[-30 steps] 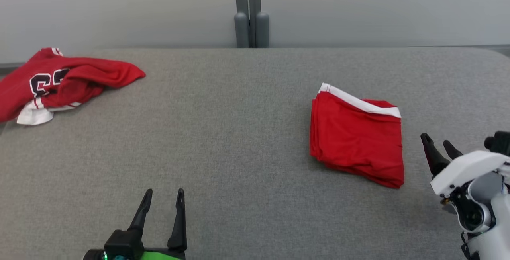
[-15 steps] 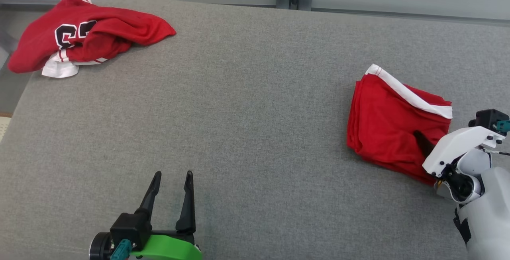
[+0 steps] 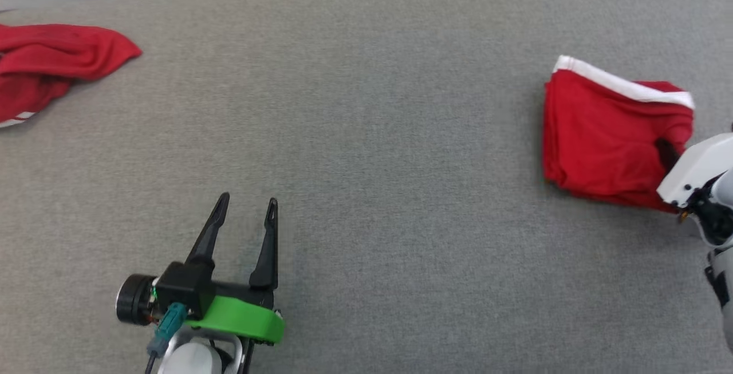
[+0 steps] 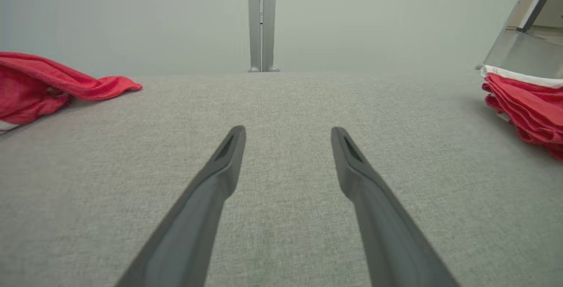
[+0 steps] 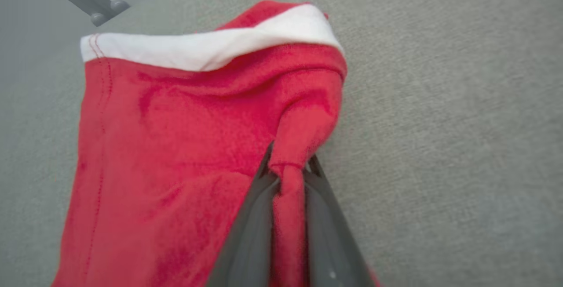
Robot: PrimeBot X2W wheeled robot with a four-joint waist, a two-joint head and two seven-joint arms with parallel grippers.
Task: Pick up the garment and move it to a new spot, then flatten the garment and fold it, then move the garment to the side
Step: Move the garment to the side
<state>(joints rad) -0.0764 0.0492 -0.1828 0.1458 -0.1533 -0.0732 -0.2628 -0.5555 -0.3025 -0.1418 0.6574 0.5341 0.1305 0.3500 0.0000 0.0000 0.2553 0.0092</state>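
Right end effector (image 5: pixel 290 157) has just clamped the folded red white-banded garment (image 3: pixel 595 133), ready to move aside; left end effector (image 3: pixel 248 199) open.

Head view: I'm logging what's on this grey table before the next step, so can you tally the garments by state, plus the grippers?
1 folded red garment, white-banded
1 crumpled red garment
2 grippers: left gripper, right gripper
Total: 4
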